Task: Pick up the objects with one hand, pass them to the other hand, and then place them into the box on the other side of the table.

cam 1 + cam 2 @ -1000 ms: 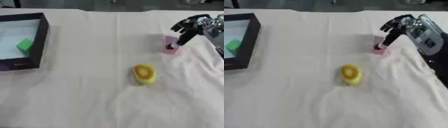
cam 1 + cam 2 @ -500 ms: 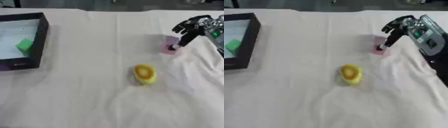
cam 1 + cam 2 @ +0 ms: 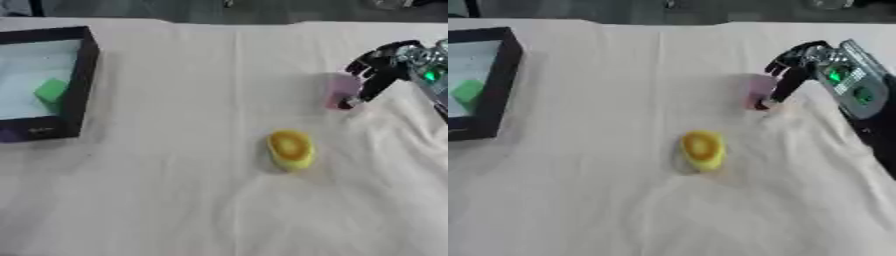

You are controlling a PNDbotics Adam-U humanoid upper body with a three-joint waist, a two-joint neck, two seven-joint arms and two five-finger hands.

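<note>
A small pink object [image 3: 339,91] is seen standing on the cream cloth [image 3: 201,200] near the right side of the bench, and it is met from the right by the right hand [image 3: 798,62]. The dark fingers [image 3: 372,85] are curled downward against the pink object's right face, with one tip reaching the cloth at its base; whether the object is actually pinched or only touched cannot be told, as its outline is blurred. The hand's silver and black forearm, marked by green lights, is seen entering from the right edge.

A yellow, rounded object [image 3: 290,148] with an orange centre is laid on the cloth below and to the left of the pink one, apart from it and untouched by any hand.

A dark-walled box [image 3: 80,82] is placed at the left side of the bench, well apart from both objects. A pale floor is shown inside it, and a green block [image 3: 51,91] is held within, near its right wall.

The cloth is creased around the right hand and below the yellow object. The left hand is shown in neither view.
</note>
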